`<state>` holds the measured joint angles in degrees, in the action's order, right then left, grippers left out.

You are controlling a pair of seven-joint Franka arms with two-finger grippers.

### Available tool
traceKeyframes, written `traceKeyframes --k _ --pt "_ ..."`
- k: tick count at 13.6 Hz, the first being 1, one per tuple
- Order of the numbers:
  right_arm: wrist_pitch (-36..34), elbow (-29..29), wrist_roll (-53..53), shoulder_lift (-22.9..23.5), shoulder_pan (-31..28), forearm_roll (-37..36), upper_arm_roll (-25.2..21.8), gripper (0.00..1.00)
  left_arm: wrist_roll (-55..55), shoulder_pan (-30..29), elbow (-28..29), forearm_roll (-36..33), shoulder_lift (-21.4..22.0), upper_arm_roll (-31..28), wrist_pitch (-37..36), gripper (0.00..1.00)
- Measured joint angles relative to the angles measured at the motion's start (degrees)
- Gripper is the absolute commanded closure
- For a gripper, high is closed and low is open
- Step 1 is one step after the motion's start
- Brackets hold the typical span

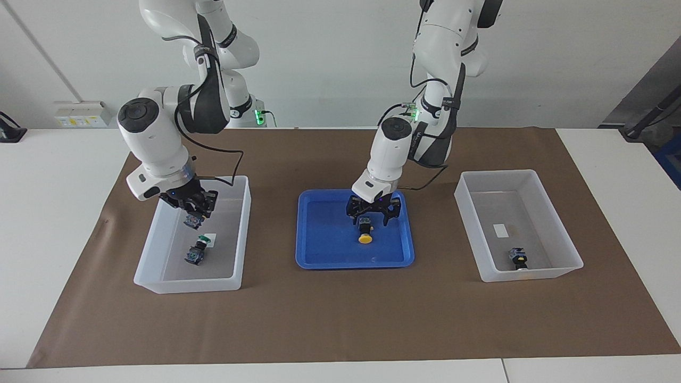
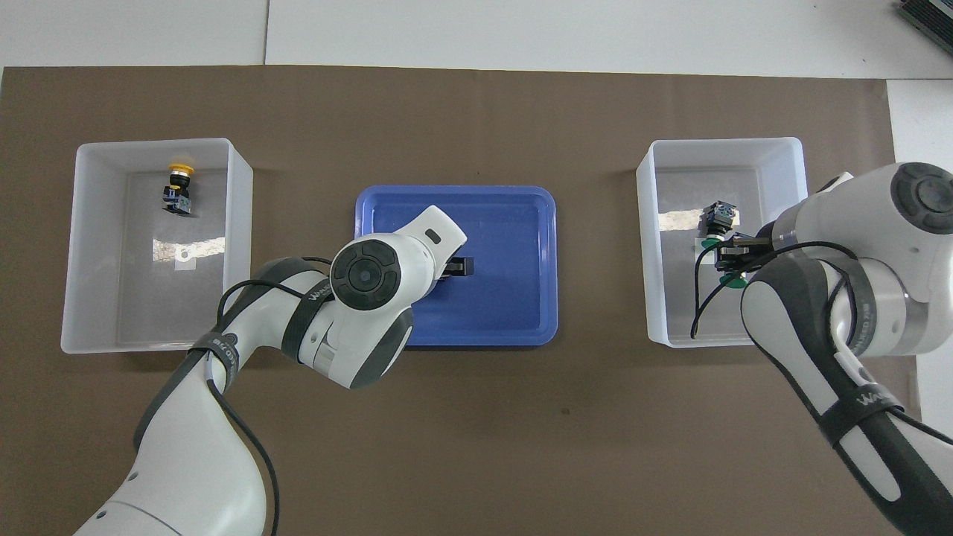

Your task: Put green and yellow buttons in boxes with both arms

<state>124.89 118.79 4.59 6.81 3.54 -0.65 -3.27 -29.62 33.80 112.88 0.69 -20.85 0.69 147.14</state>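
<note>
My right gripper (image 1: 194, 209) (image 2: 733, 251) is shut on a green button (image 1: 191, 221) (image 2: 733, 279) and holds it low over the box (image 1: 186, 282) (image 2: 726, 145) at the right arm's end. Another green button (image 1: 197, 252) (image 2: 721, 219) lies on that box's floor. My left gripper (image 1: 371, 219) (image 2: 456, 268) is open, low over the blue tray (image 1: 330, 250) (image 2: 514, 298), its fingers either side of a yellow button (image 1: 365, 231), which the overhead view hides under the wrist. The box (image 1: 532, 274) (image 2: 71, 246) at the left arm's end holds a yellow button (image 1: 517, 258) (image 2: 179, 186).
A brown mat (image 1: 340, 319) covers the table under both boxes and the tray. A small white label (image 1: 501, 230) lies on the floor of the box at the left arm's end.
</note>
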Motion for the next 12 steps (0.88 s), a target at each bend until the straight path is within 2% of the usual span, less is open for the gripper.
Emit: traceKeyframes --k 2,3,4,5,6,7,8,12 --pt "2.31 2.43 -0.12 -0.25 0.08 0.0 0.43 0.9 -0.09 0.59 0.15 0.0 -0.26 0.05 0.23 0.11" --pt "3.64 3.28 -0.12 -0.27 0.23 0.0 0.61 0.81 -0.2 0.75 0.26 0.0 -0.35 0.07 0.35 0.19" --pt "4.97 4.07 -0.12 -0.27 0.39 0.0 0.65 0.5 -0.52 0.84 0.35 0.0 -0.38 0.06 0.41 0.42" --pt "6.08 4.82 -0.12 -0.27 0.48 0.0 0.66 0.13 -1.34 0.94 0.41 0.0 -0.39 0.03 0.43 0.68" --pt "6.7 5.31 -0.11 -0.27 0.51 0.0 0.66 0.0 -2.89 1.03 0.43 0.0 -0.39 0.02 0.43 0.83" --pt "6.96 5.55 -0.06 -0.28 0.51 0.01 0.65 0.0 -4.82 1.08 0.45 0.0 -0.39 0.02 0.43 0.96" --pt "7.04 5.57 0.01 -0.29 0.51 0.01 0.65 0.0 -5.88 1.09 0.45 0.0 -0.38 0.01 0.43 1.0" --pt "8.28 4.4 0.42 -0.82 0.52 0.03 0.66 0.0 -6.57 0.95 0.12 0.0 0.77 -0.89 -2.47 1.0"
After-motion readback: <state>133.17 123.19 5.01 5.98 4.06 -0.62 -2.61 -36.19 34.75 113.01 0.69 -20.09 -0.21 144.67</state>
